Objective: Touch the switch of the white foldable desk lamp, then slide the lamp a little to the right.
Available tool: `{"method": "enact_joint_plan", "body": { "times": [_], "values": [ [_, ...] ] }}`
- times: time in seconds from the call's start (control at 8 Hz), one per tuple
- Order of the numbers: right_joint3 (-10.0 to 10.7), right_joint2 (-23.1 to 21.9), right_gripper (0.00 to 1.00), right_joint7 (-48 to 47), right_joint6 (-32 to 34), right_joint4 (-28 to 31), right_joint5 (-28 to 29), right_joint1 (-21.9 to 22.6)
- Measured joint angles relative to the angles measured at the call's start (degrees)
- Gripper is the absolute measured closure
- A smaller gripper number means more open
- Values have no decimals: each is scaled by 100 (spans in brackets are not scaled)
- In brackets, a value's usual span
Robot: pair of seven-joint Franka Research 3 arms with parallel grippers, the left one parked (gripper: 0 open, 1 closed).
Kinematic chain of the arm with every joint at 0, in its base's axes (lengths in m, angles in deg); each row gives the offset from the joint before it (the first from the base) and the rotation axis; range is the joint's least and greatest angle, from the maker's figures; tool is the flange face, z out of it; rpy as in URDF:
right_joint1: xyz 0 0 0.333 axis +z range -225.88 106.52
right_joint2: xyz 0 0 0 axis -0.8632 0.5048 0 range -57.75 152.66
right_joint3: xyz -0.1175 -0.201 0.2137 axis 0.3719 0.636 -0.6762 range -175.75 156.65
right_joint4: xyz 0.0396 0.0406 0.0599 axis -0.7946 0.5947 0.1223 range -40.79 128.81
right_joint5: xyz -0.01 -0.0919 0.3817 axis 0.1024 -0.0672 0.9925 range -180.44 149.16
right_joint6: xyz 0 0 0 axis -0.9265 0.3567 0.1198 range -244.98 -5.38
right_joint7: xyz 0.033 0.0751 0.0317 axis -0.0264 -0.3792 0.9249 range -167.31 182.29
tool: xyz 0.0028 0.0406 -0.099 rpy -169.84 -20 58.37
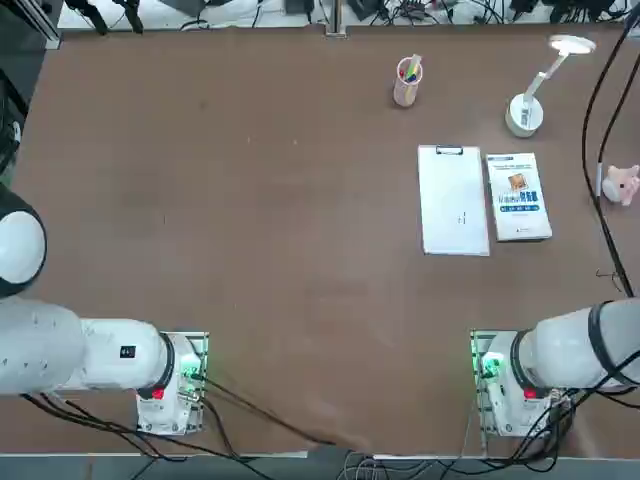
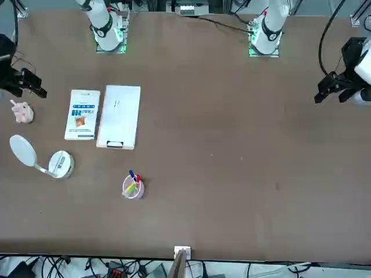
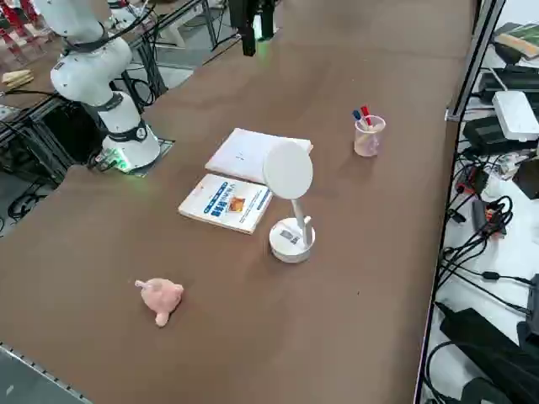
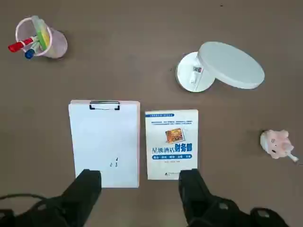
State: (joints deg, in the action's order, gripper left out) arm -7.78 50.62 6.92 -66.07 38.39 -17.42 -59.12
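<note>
Lamp (image 4: pixel 232 65), right gripper (image 4: pixel 139 176) open above table (image 4: pixel 113 71)

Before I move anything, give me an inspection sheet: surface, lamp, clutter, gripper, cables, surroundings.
Surface: brown tabletop; spills, nothing seen.
Job's things: white desk lamp upright on its round base.
Clutter: clipboard beside book; pen cup upright; pink pig figure.
Gripper: right gripper open, holding nothing, raised above the table.
Cables: black cables cross the top view's right side.
Surroundings: black equipment beyond the far edge.
</note>
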Motion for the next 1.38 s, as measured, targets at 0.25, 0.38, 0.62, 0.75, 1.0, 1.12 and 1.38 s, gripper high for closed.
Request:
{"method": "enact_joint_plan", "body": {
  "times": [0.25, 0.38, 0.62, 0.75, 1.0, 1.12, 1.38],
  "values": [
    [-10, 7, 0, 1, 6, 0, 2, -4],
    [-17, 29, 0, 1, 21, 20, 2, -3],
    [-28, 376, 0, 5, -76, 106, 1, 16],
    [-40, 707, 0, 5, -360, 155, 0, 35],
    [-55, 1702, 0, 5, -1433, 227, -62, 40],
    [-52, 2161, 0, 4, -1914, 226, -159, 39],
    [-35, 2878, 0, 1, -2715, 211, -397, 37]
  ]
}}
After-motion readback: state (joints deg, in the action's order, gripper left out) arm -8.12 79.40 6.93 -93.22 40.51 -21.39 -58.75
